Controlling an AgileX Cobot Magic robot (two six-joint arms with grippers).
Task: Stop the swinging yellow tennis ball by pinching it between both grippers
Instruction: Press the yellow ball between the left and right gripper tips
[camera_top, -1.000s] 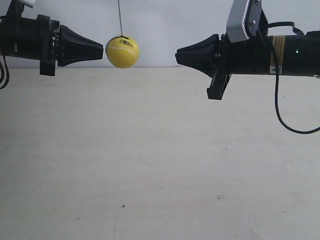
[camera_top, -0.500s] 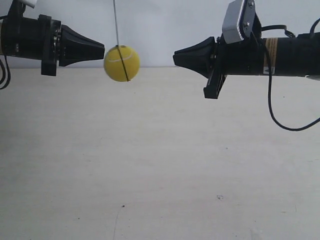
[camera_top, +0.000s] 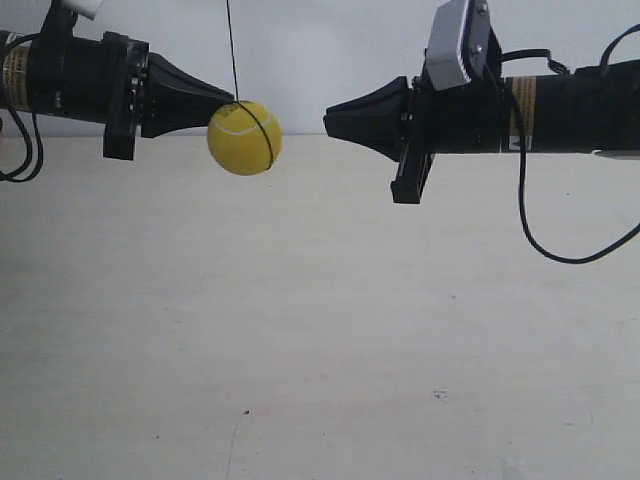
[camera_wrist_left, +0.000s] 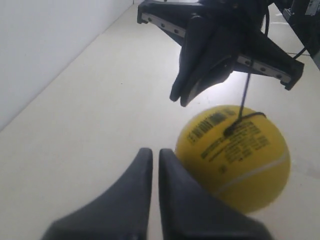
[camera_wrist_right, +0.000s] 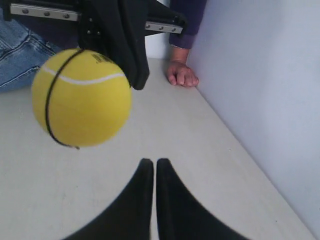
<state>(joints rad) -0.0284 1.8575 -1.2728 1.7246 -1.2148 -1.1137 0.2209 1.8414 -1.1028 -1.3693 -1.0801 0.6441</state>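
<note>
A small fuzzy yellow tennis ball (camera_top: 244, 138) hangs in mid-air on a thin dark string (camera_top: 231, 50), above a wide, pale cream tabletop (camera_top: 320, 330). The tabletop is matte, with a few tiny dark specks (camera_top: 438, 395). A plain white wall (camera_top: 320, 50) runs along its far edge.

The black, pointed left gripper (camera_top: 225, 98) has its jaws pressed together. Its tip sits at the ball's upper side, though contact is unclear. The black, pointed right gripper (camera_top: 330, 117) carries a silver-grey box (camera_top: 452, 45). It points at the ball from the other side, its jaws also together, with a clear gap between them.

In the right wrist view, a person's bare hand (camera_wrist_right: 182, 74) rests on the tabletop by the wall, beside blue denim (camera_wrist_right: 20, 55).
</note>
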